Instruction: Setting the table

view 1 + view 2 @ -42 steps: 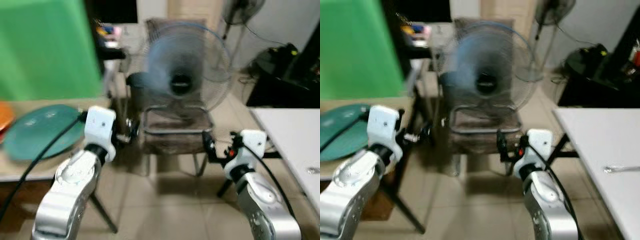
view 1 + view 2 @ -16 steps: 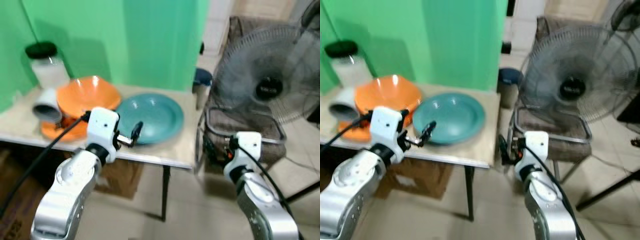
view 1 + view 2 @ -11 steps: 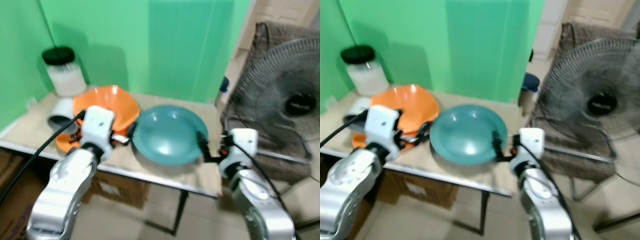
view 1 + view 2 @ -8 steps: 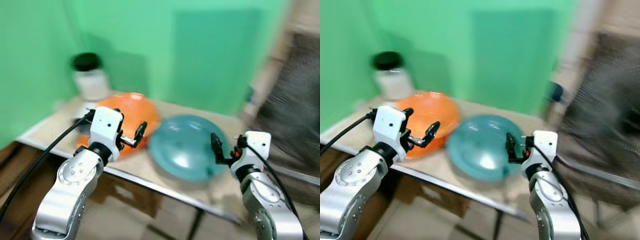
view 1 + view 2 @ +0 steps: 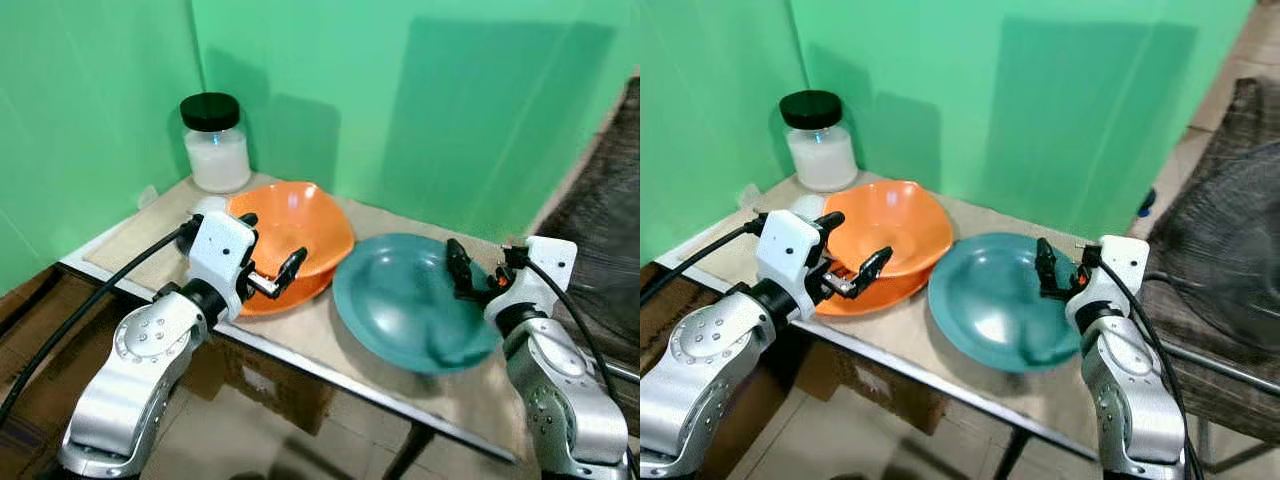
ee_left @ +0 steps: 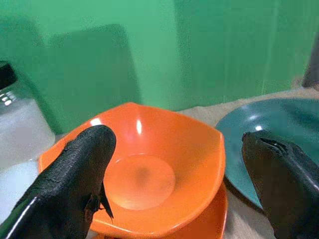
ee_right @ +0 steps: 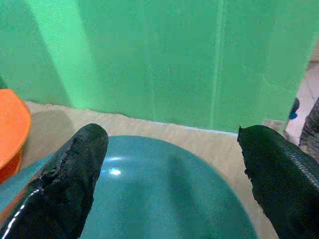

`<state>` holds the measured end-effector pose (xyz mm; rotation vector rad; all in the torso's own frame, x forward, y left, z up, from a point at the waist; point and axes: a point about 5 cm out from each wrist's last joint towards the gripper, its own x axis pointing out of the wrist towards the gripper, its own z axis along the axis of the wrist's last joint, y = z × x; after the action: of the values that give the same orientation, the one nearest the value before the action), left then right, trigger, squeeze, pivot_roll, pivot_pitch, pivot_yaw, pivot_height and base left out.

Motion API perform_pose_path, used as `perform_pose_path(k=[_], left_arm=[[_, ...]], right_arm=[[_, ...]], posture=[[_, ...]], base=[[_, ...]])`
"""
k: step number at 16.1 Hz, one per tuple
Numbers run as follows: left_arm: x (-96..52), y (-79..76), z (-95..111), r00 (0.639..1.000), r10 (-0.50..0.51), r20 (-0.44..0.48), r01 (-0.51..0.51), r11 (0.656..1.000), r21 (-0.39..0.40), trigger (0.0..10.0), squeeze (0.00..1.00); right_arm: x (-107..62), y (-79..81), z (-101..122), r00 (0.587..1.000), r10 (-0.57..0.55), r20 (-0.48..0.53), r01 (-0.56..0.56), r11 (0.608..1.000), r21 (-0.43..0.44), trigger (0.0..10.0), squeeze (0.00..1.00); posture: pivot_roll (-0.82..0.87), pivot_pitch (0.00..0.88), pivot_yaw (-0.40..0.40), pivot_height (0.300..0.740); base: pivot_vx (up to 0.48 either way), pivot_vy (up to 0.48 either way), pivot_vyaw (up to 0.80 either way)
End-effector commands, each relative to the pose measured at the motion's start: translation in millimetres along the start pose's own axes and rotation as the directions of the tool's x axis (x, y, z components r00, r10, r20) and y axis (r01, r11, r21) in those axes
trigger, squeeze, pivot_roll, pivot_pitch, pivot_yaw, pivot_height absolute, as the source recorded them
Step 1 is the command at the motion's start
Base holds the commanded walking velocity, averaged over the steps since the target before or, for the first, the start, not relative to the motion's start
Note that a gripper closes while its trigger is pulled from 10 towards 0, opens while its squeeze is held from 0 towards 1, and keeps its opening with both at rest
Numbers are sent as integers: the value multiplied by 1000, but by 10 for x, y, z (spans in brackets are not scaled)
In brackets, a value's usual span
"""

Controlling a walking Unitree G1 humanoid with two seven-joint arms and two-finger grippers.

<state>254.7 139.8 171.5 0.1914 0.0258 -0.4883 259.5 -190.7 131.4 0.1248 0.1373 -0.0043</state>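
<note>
- Silver left arm reaches forward; left gripper (image 5: 268, 254), fingers spread, hovers at the orange bowl's (image 5: 296, 226) near rim.
- Right gripper (image 5: 1044, 269), fingers parted, hangs over the teal plate's (image 5: 985, 300) right side.
- Both dishes rest on the table (image 5: 330, 356).

A glass jar (image 5: 215, 143) with a black lid, holding something white, stands upright at the back corner of a beige tabletop (image 5: 470, 400). Green walls (image 5: 330, 70) meet behind it. A mesh fan guard (image 5: 1230, 260) sits off to the side.
</note>
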Motion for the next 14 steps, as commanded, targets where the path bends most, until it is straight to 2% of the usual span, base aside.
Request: perform_pose_path(k=[1, 3, 4, 10, 12, 14], left_arm=[[30, 83, 33, 996, 84, 22, -84, 996, 8, 10000, 0], [44, 117, 32, 991, 129, 30, -129, 992, -9, 10000, 0], [54, 131, 28, 987, 158, 27, -157, 987, -35, 10000, 0], [93, 77, 24, 987, 155, 29, -154, 987, -44, 10000, 0], [88, 69, 14, 990, 139, 26, -138, 990, -41, 10000, 0], [58, 17, -22, 998, 62, 4, -62, 998, -7, 10000, 0]], right_arm=[[19, -8, 19, 1000, 6, -9, -7, 1000, -12, 10000, 0], [16, 2, 12, 1000, 9, -13, -9, 1000, -8, 10000, 0], [14, 30, 6, 1000, 16, -15, -16, 1000, 0, 10000, 0], [7, 26, 5, 1000, 20, -21, -20, 1000, -1, 10000, 0], [6, 32, -3, 999, 25, -28, -25, 1000, -3, 10000, 0], [12, 79, -47, 995, 72, -66, -71, 997, 12, 10000, 0]], posture=[[76, 0, -57, 740], [76, 0, -62, 740], [74, 0, -63, 740], [64, 0, -59, 740], [66, 0, -61, 740], [68, 0, -61, 740]], base=[[0, 0, 0], [0, 0, 0], [0, -480, 0], [0, -480, 0], [0, -369, 0], [0, 0, 0]])
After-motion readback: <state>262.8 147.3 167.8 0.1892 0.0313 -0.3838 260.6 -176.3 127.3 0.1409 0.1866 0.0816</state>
